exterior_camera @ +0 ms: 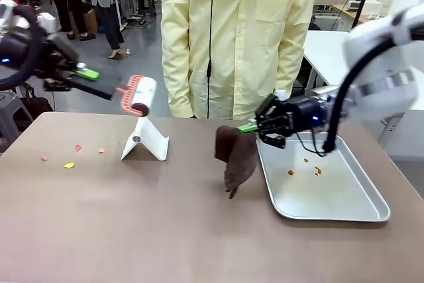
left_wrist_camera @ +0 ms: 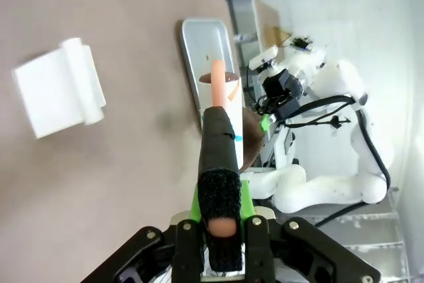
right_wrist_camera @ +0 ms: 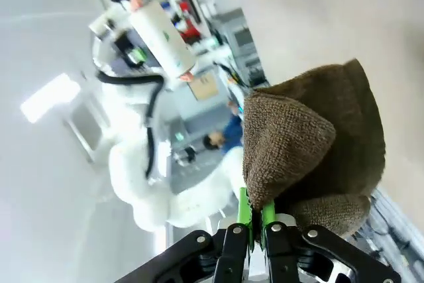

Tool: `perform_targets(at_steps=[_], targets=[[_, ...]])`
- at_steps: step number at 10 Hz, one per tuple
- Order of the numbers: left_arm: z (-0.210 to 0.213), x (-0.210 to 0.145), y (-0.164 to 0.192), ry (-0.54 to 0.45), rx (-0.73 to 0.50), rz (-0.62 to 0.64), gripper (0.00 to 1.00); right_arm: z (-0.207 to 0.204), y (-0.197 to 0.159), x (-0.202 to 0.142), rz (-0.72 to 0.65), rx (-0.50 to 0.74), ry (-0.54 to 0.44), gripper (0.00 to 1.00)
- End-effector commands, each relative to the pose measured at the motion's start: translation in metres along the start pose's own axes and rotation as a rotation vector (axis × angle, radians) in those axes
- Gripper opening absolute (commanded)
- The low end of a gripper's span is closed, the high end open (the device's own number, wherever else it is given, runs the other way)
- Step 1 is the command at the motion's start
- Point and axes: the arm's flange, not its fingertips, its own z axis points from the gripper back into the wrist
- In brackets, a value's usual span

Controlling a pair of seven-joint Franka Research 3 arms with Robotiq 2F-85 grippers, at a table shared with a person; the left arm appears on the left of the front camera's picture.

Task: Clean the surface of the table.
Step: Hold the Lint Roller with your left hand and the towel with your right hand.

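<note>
The worktop (exterior_camera: 165,230) spreads out right under me with some coloured scraps (exterior_camera: 69,164) on its left, my left fingers (exterior_camera: 86,73) clamped on a lint roller (exterior_camera: 139,95) above it, my right fingers (exterior_camera: 246,127) pinching a brown cloth (exterior_camera: 235,154) hanging just beside the steel tray (exterior_camera: 344,203).

Stand (exterior_camera: 146,140): on the table (exterior_camera: 132,230), left of centre
Scraps (exterior_camera: 69,164): left of the stand
Roller (exterior_camera: 138,96): in the left pincer (exterior_camera: 85,75), above the stand
Cloth (exterior_camera: 237,157): hanging from the right pincer (exterior_camera: 248,126), just left of the tray (exterior_camera: 344,210)
Tray: right side, crumbs (exterior_camera: 311,169) in it
Person (exterior_camera: 238,38): far side, centre
</note>
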Motion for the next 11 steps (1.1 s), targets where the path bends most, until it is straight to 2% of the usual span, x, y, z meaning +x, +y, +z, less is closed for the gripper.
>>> perform_targets(at_steps=[1,3,4,5,6,7,8,9,10,11], targets=[[0.034,-0.047,0.01,-0.012,-0.013,-0.054,0.05,0.024,-0.003,-0.064,-0.049,0.097,-0.246,0.0],[0.086,-0.1,0.034,0.047,-0.078,-0.152,0.05,0.094,-0.018,-0.11,-0.019,0.207,-0.471,0.0],[0.108,-0.12,0.048,-0.025,-0.093,-0.109,0.05,0.128,-0.023,-0.123,-0.01,0.219,-0.528,0.0],[0.132,-0.135,0.065,-0.03,-0.161,-0.07,0.05,0.163,-0.026,-0.129,0.008,0.225,-0.562,0.0],[0.158,-0.147,0.084,-0.042,-0.21,0.006,0.05,0.195,-0.032,-0.131,0.087,0.177,-0.657,0.0],[0.187,-0.166,0.101,-0.069,-0.287,0.037,0.05,0.228,-0.044,-0.133,0.204,0.159,-0.569,0.0],[0.207,-0.184,0.112,-0.112,-0.317,0.077,0.05,0.245,-0.053,-0.134,0.245,0.094,-0.548,0.0],[0.223,-0.2,0.119,-0.149,-0.329,0.087,0.05,0.26,-0.065,-0.137,0.284,0.062,-0.485,0.0],[0.239,-0.209,0.13,-0.22,-0.329,0.162,0.05,0.272,-0.076,-0.141,0.318,0.053,-0.401,0.0],[0.247,-0.212,0.141,-0.238,-0.332,0.194,0.05,0.278,-0.087,-0.145,0.327,0.052,-0.368,0.0]])
